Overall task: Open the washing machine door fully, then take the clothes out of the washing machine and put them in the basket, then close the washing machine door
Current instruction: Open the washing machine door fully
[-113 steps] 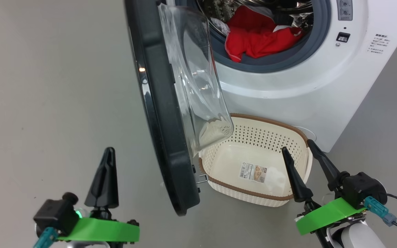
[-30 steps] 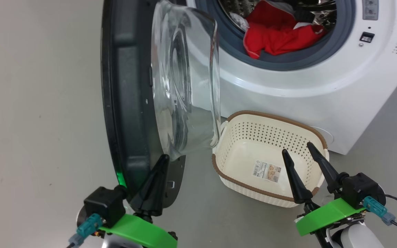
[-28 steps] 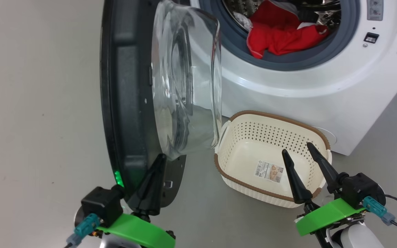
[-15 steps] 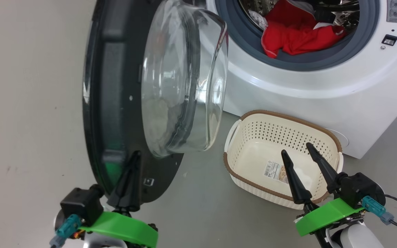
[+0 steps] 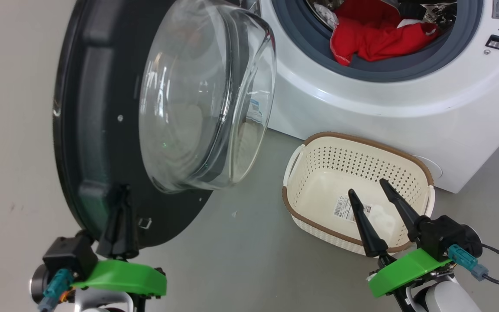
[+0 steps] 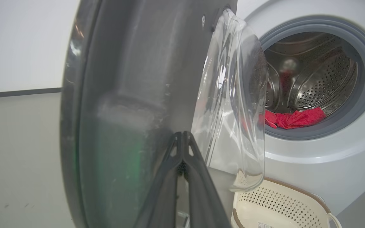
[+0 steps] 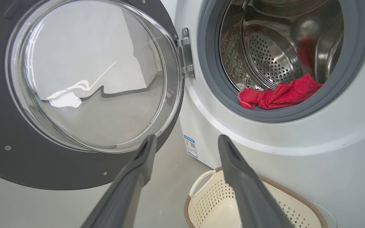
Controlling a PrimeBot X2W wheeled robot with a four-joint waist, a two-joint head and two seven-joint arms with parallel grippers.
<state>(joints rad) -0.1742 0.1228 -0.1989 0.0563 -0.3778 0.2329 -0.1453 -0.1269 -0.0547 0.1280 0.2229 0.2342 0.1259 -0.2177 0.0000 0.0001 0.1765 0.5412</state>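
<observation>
Round glossy black-rimmed washing machine door [image 5: 95, 130] with bulging clear glass bowl [image 5: 197, 99] hangs open left of the white washing machine [image 5: 383, 104]; soft bright red clothes [image 5: 375, 39] lie crumpled at the mouth of its perforated steel drum [image 7: 271, 57], cream perforated plastic basket [image 5: 353, 162] on the floor [image 5: 249, 260] just before it. Left gripper [image 5: 122, 190] fingers pressed together, empty, at the door's lower inner face; right gripper [image 5: 367, 186] fingers wide, empty, over the basket's near rim. Door swung further left than half a second ago, left gripper with it.
</observation>
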